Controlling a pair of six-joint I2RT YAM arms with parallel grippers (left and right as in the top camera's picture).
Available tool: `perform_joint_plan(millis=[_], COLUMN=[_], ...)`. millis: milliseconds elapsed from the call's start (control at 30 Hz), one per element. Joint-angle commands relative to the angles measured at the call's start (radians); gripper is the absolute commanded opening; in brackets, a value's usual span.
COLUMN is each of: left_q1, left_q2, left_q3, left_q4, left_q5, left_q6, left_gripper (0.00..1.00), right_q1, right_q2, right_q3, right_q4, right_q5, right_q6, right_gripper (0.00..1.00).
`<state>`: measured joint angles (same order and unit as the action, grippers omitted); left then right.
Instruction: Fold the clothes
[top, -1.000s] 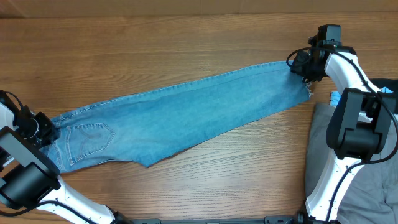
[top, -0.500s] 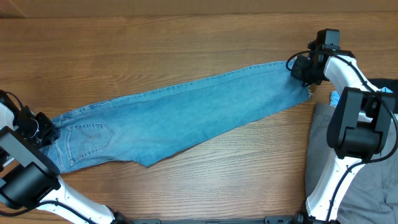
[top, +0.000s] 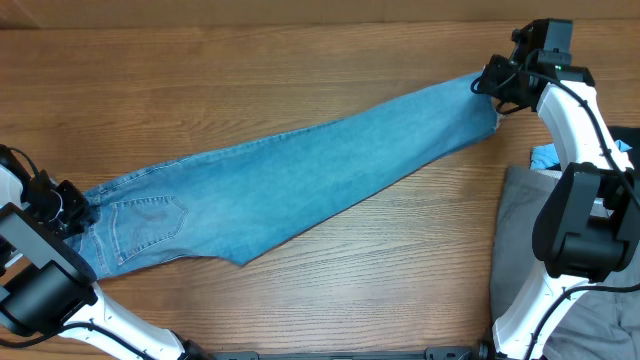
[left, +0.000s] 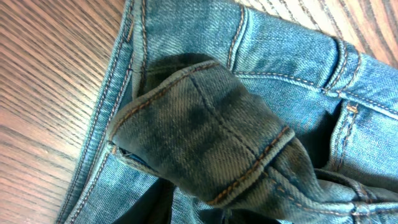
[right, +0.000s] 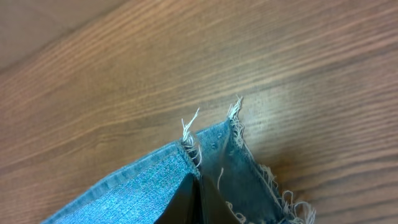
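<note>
The light-blue denim jeans (top: 300, 180) lie folded lengthwise in a long band across the table, waist at the left, frayed hems at the upper right. A stitched back pocket (top: 145, 220) shows near the waist. My left gripper (top: 75, 208) is part open at the waistband; the left wrist view shows bunched waistband denim (left: 205, 137) over its dark fingers. My right gripper (top: 493, 82) is shut on the frayed leg hem (right: 217, 143), held off the wood.
Grey trousers (top: 520, 230) lie at the right edge by the right arm's base. A small light-blue scrap (top: 545, 157) lies beside them. Bare wooden tabletop (top: 300, 80) spreads behind and in front of the jeans.
My right gripper has moved back and to the right with the hem, lifting the leg end up off the table. The left gripper and waist have stayed put.
</note>
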<state>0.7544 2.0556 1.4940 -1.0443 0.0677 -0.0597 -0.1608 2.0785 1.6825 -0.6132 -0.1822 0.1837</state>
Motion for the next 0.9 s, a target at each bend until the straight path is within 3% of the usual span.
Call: perform_joint_plan(millis=[0, 133, 167, 200, 233, 267, 333, 500, 633, 800, 867], left_q1=[0.023, 0.036, 0.037, 0.039, 0.038, 0.038, 0.038, 0.038, 0.038, 0.019, 0.001], left_q2=[-0.003, -0.003, -0.003, -0.003, -0.003, -0.003, -0.003, -0.007, -0.016, -0.051, -0.091], left_q3=[0.008, 0.008, 0.008, 0.008, 0.008, 0.008, 0.008, 0.016, 0.099, 0.299, 0.334], left_q4=[0.003, 0.005, 0.005, 0.006, 0.006, 0.006, 0.005, -0.003, -0.067, -0.245, -0.282], left_q5=[0.016, 0.036, 0.037, 0.037, 0.037, 0.037, 0.037, 0.037, 0.086, 0.160, 0.170], left_q6=[-0.029, -0.034, -0.034, -0.034, -0.033, -0.033, -0.027, -0.014, 0.008, 0.039, 0.039], left_gripper=[0.30, 0.30, 0.30, 0.33, 0.37, 0.38, 0.41, 0.42, 0.40, 0.40, 0.40], right_q1=[-0.005, -0.005, -0.005, -0.003, -0.002, -0.002, -0.006, -0.056, -0.085, -0.086, -0.084], right_q2=[-0.016, 0.009, 0.018, 0.031, 0.043, 0.047, 0.054, 0.058, 0.097, 0.176, 0.194], right_q3=[0.028, 0.028, 0.026, 0.026, 0.026, 0.026, 0.026, 0.026, 0.023, 0.022, 0.022], right_q4=[0.040, 0.073, 0.084, 0.093, 0.095, 0.092, 0.068, -0.095, -0.156, -0.162, -0.163], right_q5=[0.061, 0.051, 0.045, 0.037, 0.033, 0.032, 0.034, 0.035, 0.031, -0.076, -0.140], right_q6=[0.037, 0.038, 0.038, 0.037, 0.037, 0.037, 0.037, 0.037, 0.025, -0.036, -0.053], right_gripper=[0.04, 0.05, 0.16, 0.48, 0.72, 0.84, 0.90, 0.88, 0.66, 0.64, 0.59])
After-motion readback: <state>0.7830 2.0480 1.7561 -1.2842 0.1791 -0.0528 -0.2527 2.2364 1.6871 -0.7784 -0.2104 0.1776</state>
